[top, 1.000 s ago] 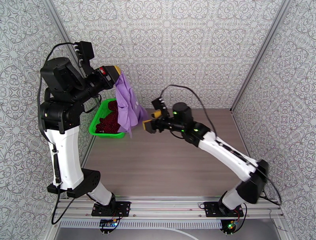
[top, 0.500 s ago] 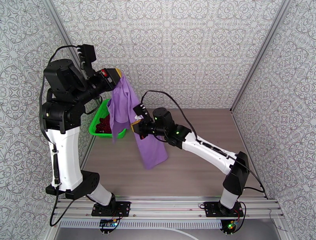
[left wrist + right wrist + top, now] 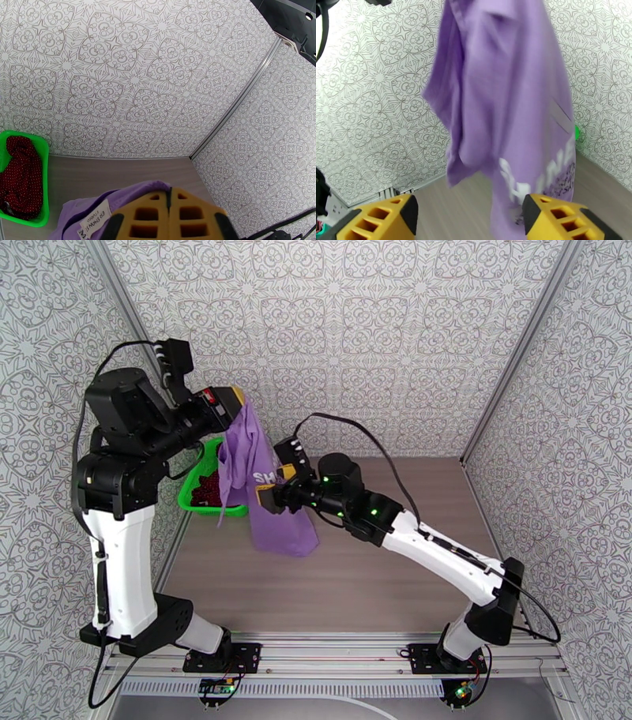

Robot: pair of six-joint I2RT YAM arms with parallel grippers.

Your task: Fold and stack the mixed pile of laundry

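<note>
The lavender T-shirt [image 3: 272,512] with white print hangs by its collar from my left gripper [image 3: 235,403], which is shut on it high above the table's left side. In the left wrist view the yellow fingers [image 3: 185,217] are pressed together over the purple cloth [image 3: 87,205] and its neck label. My right gripper [image 3: 272,486] is open at the shirt's mid-height. In the right wrist view the shirt [image 3: 505,98] hangs just ahead of the spread fingers [image 3: 553,217]. The dark red speckled garment [image 3: 212,483] lies in the green basket [image 3: 188,499].
The green basket [image 3: 44,177] with the red garment [image 3: 21,173] stands at the table's far left against the patterned wall. Bare wooden tabletop [image 3: 379,579] stretches to the right and front. Patterned walls close in three sides.
Half a second ago my right gripper held the shirt's lower part and pulled it forward. Now it is open, has moved back up, and the shirt hangs straighter. The left arm barely moved.
</note>
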